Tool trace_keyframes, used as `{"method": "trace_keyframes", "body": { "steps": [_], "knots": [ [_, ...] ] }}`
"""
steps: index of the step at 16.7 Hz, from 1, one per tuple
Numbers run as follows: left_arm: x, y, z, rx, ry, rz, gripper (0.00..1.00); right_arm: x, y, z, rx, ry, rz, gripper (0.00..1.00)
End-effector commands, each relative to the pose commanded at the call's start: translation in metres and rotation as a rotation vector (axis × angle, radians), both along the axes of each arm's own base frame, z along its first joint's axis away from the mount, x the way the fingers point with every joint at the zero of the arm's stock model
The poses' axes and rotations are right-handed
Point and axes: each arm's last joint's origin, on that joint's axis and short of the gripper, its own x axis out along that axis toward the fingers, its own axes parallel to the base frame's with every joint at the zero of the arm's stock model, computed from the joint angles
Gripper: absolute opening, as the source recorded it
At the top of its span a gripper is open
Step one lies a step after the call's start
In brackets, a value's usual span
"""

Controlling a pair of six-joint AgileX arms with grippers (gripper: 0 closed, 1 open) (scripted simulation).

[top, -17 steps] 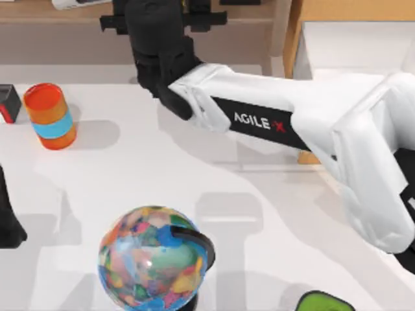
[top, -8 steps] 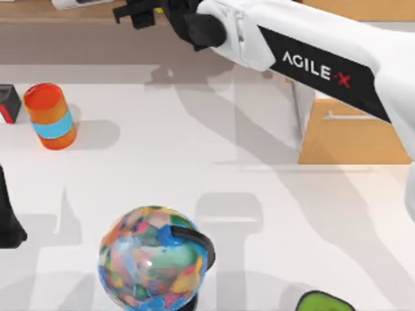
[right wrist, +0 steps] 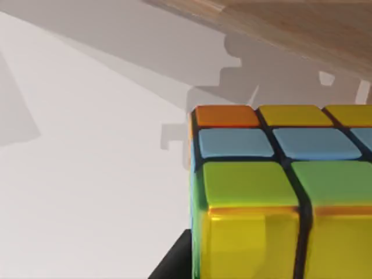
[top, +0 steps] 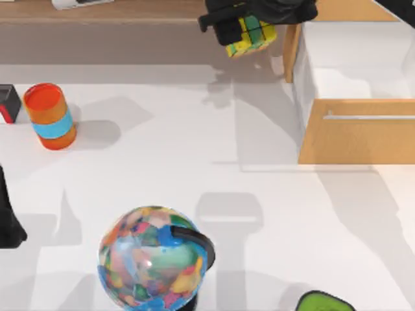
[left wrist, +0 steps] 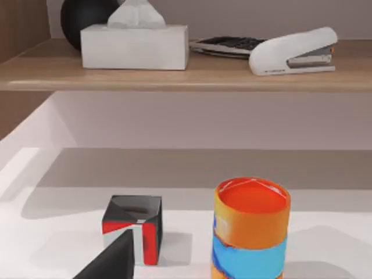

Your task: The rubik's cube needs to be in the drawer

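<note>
Rubik's cube [top: 249, 34] in right gripper [top: 259, 26]

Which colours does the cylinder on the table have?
The cylinder is orange with a blue band, best seen in the left wrist view.

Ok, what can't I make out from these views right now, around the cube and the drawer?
- Right hand: top view, its fingers are hidden behind the rubik's cube and dark wrist.
- Drawer: top view, cut off by the right edge.
- Rubik's cube: right wrist view, cropped by the frame.
- Left hand: top view, cut by the left edge.
</note>
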Motion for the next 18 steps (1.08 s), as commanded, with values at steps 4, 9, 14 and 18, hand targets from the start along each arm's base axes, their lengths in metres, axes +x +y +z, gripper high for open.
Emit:
{"method": "trace_keyframes", "body": {
  "steps": [4,9,14,18],
  "knots": [
    [0.000,0.000,0.000,0.000,0.000,0.000,1.00,0.017,-0.080,0.001,-0.028,0.219,-0.145,0.00],
    [0.000,0.000,0.000,0.000,0.000,0.000,1.00,0.051,-0.161,-0.052,-0.056,0.464,-0.336,0.00],
    [0.000,0.000,0.000,0.000,0.000,0.000,1.00,0.066,-0.175,-0.112,-0.077,0.619,-0.374,0.00],
    [0.000,0.000,0.000,0.000,0.000,0.000,1.00,0.066,-0.175,-0.112,-0.077,0.619,-0.374,0.00]
  ]
}}
